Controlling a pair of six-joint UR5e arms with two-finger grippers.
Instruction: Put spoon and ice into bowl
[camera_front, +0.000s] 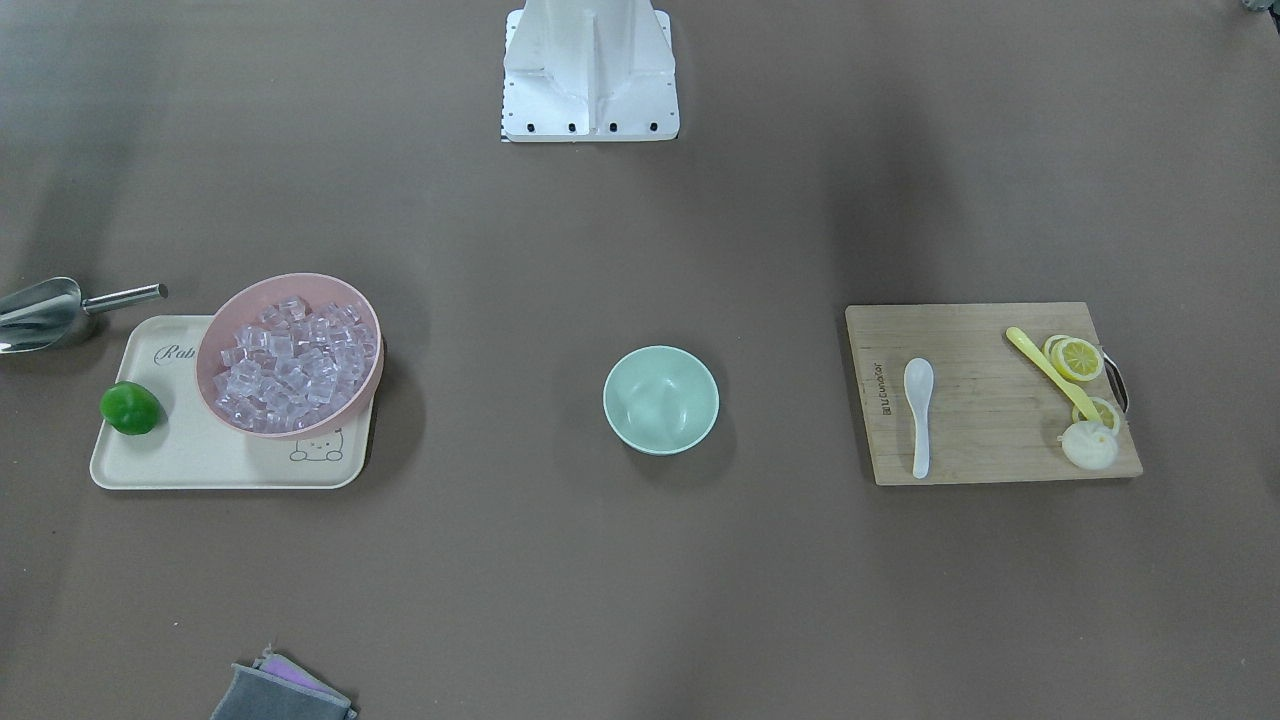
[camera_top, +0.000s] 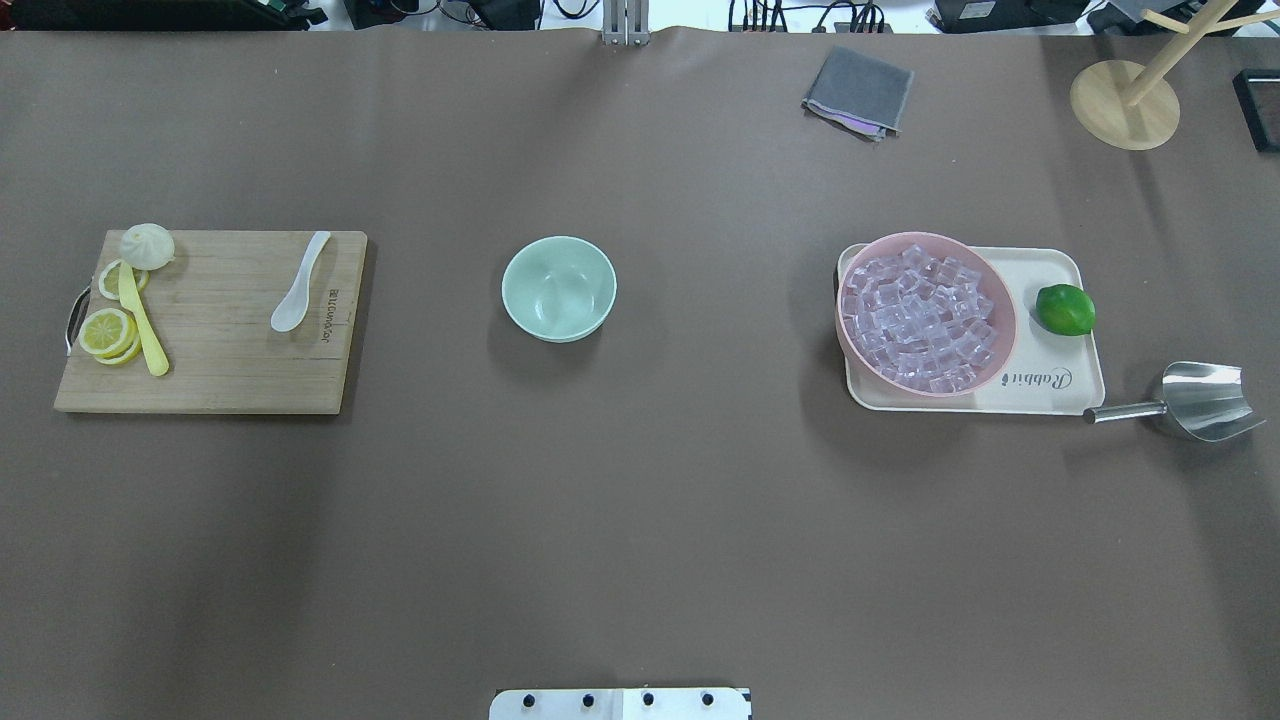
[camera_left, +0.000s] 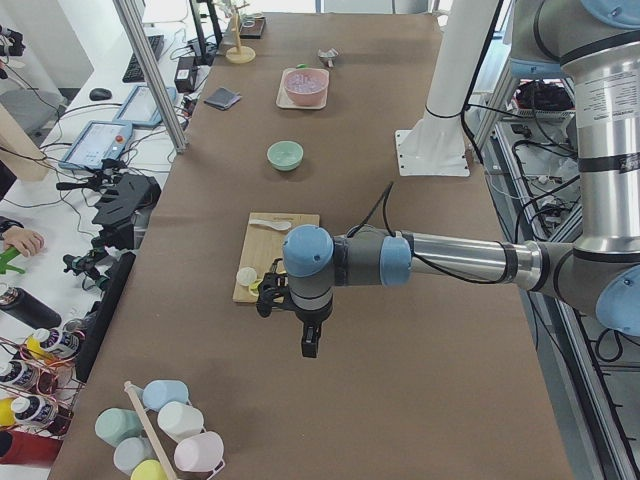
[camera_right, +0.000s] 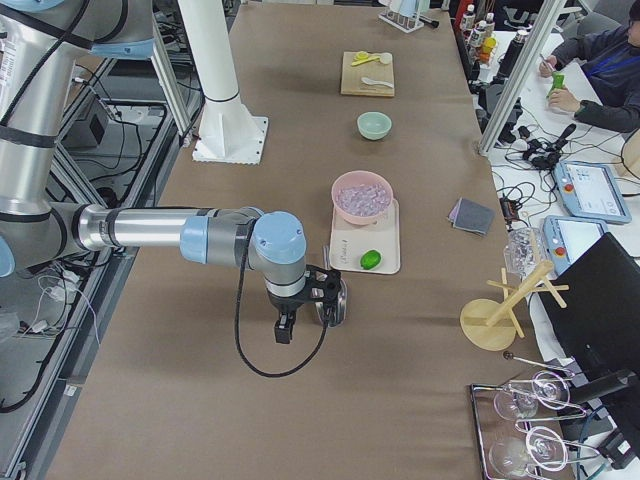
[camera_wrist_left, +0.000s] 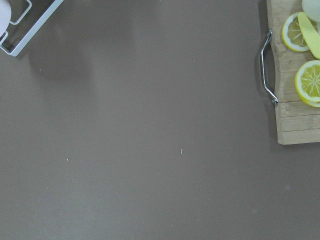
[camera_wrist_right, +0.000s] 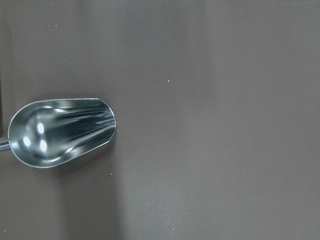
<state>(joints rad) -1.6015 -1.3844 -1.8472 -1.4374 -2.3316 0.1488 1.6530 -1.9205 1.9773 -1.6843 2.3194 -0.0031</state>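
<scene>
The white spoon lies on a wooden cutting board, also in the overhead view. The mint-green bowl stands empty at the table's middle. The ice is heaped in a pink bowl on a cream tray. My left gripper hangs over bare table beyond the board's handle end. My right gripper hangs beside the metal scoop. Both show only in the side views, so I cannot tell whether they are open or shut.
A yellow knife, lemon slices and a white bun share the board. A lime sits on the tray. The metal scoop lies by the tray. A grey cloth and a wooden stand are at the far edge.
</scene>
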